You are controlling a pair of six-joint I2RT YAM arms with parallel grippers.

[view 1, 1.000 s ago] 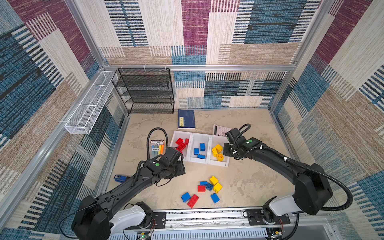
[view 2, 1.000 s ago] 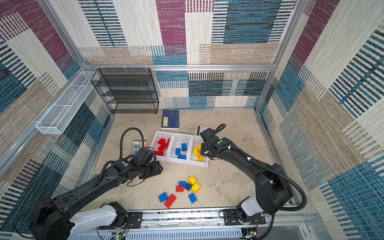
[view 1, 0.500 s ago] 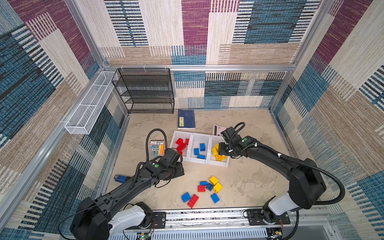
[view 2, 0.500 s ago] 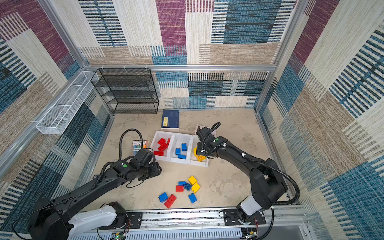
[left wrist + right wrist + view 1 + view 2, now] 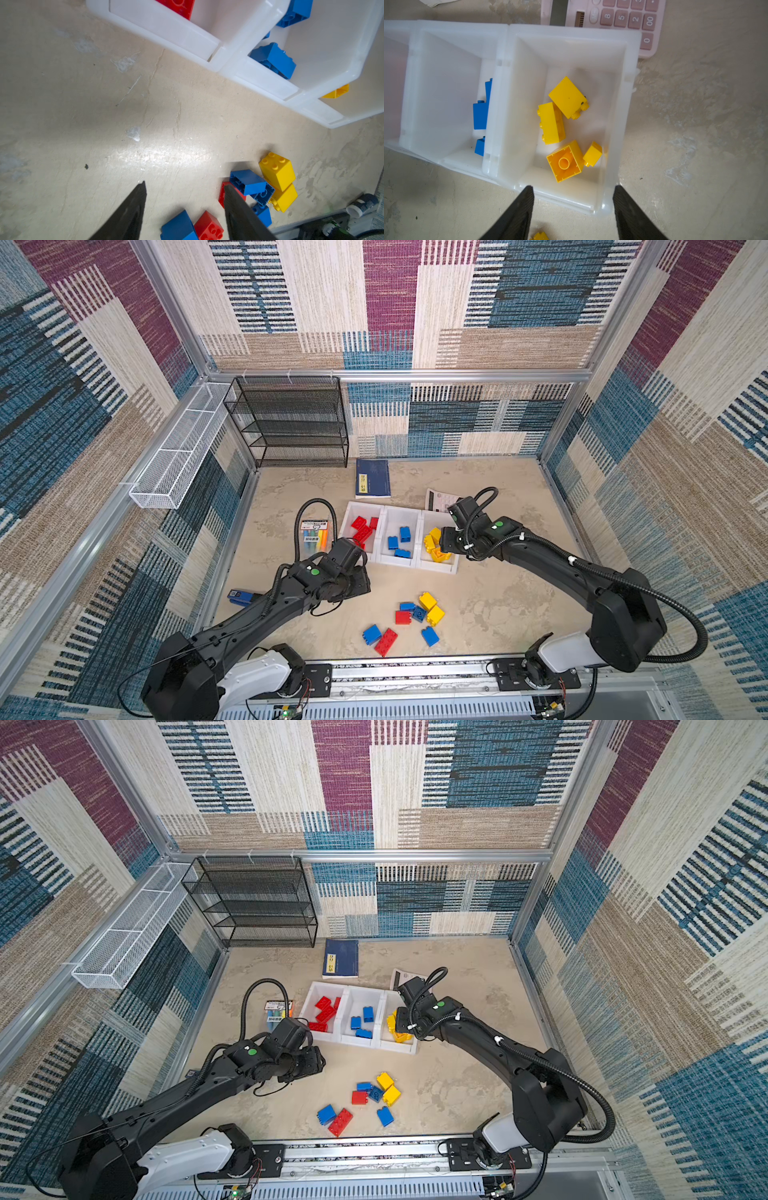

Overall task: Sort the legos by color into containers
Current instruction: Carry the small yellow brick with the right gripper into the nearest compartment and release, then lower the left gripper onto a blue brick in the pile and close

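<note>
Three joined white containers (image 5: 400, 562) (image 5: 358, 1042) stand mid-table, holding red legos (image 5: 362, 529), blue legos (image 5: 399, 537) and yellow legos (image 5: 432, 545) from left to right. My right gripper (image 5: 573, 187) (image 5: 446, 541) hovers over the yellow bin (image 5: 527, 99), open and empty, with several yellow bricks (image 5: 564, 97) lying below it. More loose legos (image 5: 419, 614) (image 5: 376, 1094) of all three colours lie near the front rail. My left gripper (image 5: 185, 184) (image 5: 355, 584) hangs open and empty over bare table just left of that pile, near a blue brick (image 5: 247, 181) and a red one (image 5: 207, 226).
A pink calculator (image 5: 612, 20) and a blue book (image 5: 372, 478) lie behind the bins, and a marker pack (image 5: 314, 535) lies to their left. A black mesh rack (image 5: 291, 423) and a white wire basket (image 5: 174, 464) stand at the back left. A small blue object (image 5: 241, 597) lies by the left wall.
My right gripper has stayed over the yellow bin and its jaws have opened. The left arm has stayed put.
</note>
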